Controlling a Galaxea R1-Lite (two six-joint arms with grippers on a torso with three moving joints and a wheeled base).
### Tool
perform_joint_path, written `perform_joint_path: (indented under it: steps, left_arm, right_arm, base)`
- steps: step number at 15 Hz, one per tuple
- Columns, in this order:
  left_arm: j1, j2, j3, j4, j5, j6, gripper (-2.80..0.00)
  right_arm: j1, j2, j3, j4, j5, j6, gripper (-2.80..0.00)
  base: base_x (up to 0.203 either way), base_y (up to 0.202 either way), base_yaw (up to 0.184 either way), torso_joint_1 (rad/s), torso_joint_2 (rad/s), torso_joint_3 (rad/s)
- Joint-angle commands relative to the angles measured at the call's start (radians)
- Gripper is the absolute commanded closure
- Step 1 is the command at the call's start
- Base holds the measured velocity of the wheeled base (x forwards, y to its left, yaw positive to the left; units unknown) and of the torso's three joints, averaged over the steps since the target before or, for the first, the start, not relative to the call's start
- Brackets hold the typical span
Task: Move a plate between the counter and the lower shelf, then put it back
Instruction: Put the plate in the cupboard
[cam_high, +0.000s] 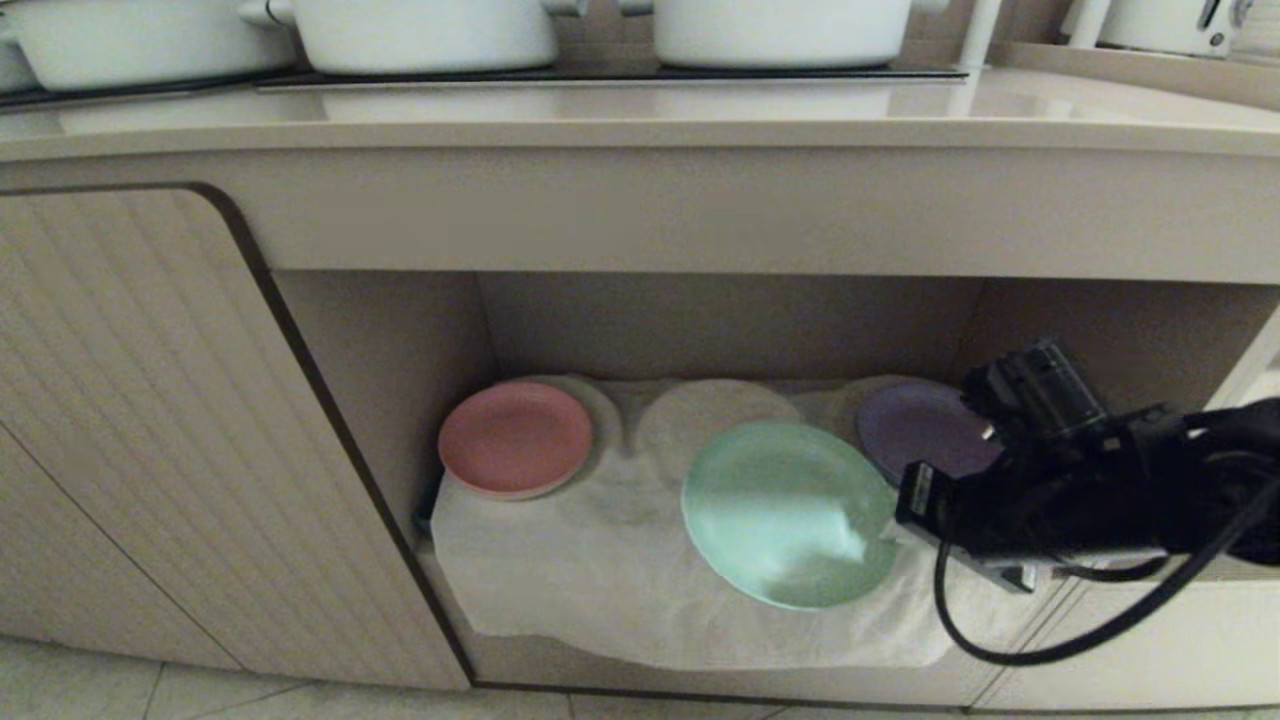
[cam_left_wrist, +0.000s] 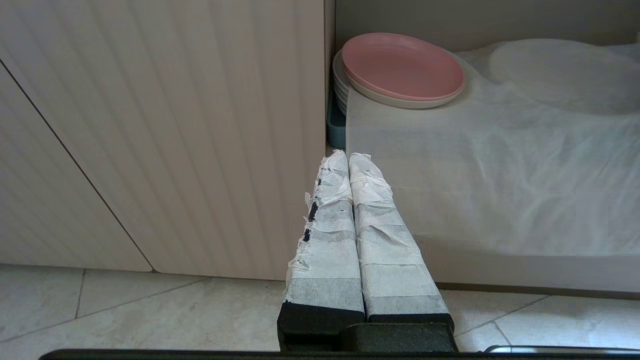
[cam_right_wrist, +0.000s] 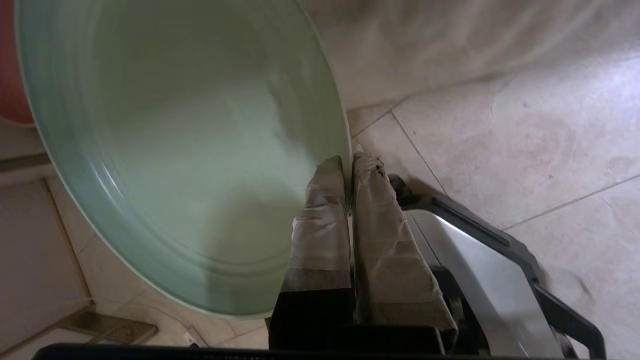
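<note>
From my station, head view, left side: ribbed cabinet door (cam_high: 130, 420) closed, beside the opening of the lower shelf (cam_high: 400, 340). Above, the counter (cam_high: 640, 115) carried three white pots (cam_high: 420, 30) along its back, on the black hob panel (cam_high: 600, 73).

Left gripper (cam_left_wrist: 348, 156) was seen only by its own wrist camera. Its taped fingers were pressed together with nothing between them, hanging low over the tiled floor (cam_left_wrist: 125, 310), pointed at the door's edge and the front of the shelf.

Inside the shelf, a wrinkled white cloth (cam_high: 580, 560) covered the floor. Pink plate (cam_high: 515, 438) sat at the left rear, on top of a stack of white plates (cam_left_wrist: 341, 85). A round dimple in the cloth (cam_high: 715, 415) lay in the middle. The plate (cam_high: 790, 510), mint-green, was at centre right, tilted, its face turned toward the camera, over the front part of the cloth. I could not tell if its lower edge touched the cloth. Purple plate (cam_high: 925, 430) lay behind it at the right rear.

Right gripper (cam_right_wrist: 348, 162) reached in from the right, its fingers pinching the plate's rim at its right edge.
</note>
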Motion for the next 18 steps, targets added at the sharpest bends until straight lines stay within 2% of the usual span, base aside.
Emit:
perform_joint_path:
  steps: [1, 6, 12, 16, 18]
  left_arm:
    - [0.000, 0.000, 0.000, 0.000, 0.000, -0.001, 0.00]
    - [0.000, 0.000, 0.000, 0.000, 0.000, 0.000, 0.00]
    - [0.000, 0.000, 0.000, 0.000, 0.000, 0.000, 0.00]
    - [0.000, 0.000, 0.000, 0.000, 0.000, 0.000, 0.00]
    - [0.000, 0.000, 0.000, 0.000, 0.000, 0.000, 0.00]
  right_arm:
    - [0.000, 0.064, -0.035, 0.000, 0.000, 0.006, 0.00]
    - [-0.001, 0.158, -0.141, 0.001, -0.004, 0.007, 0.00]
    - [-0.002, 0.269, -0.271, 0.012, -0.077, 0.012, 0.00]
    - [-0.003, 0.339, -0.389, 0.064, -0.094, 0.056, 0.00]
    - [-0.003, 0.380, -0.443, 0.096, -0.126, 0.069, 0.00]
  base:
    - [0.000, 0.000, 0.000, 0.000, 0.00, 0.000]
    - [0.000, 0.000, 0.000, 0.000, 0.00, 0.000]
    - [0.000, 0.000, 0.000, 0.000, 0.00, 0.000]
    - [0.000, 0.000, 0.000, 0.000, 0.00, 0.000]
    - [0.000, 0.000, 0.000, 0.000, 0.00, 0.000]
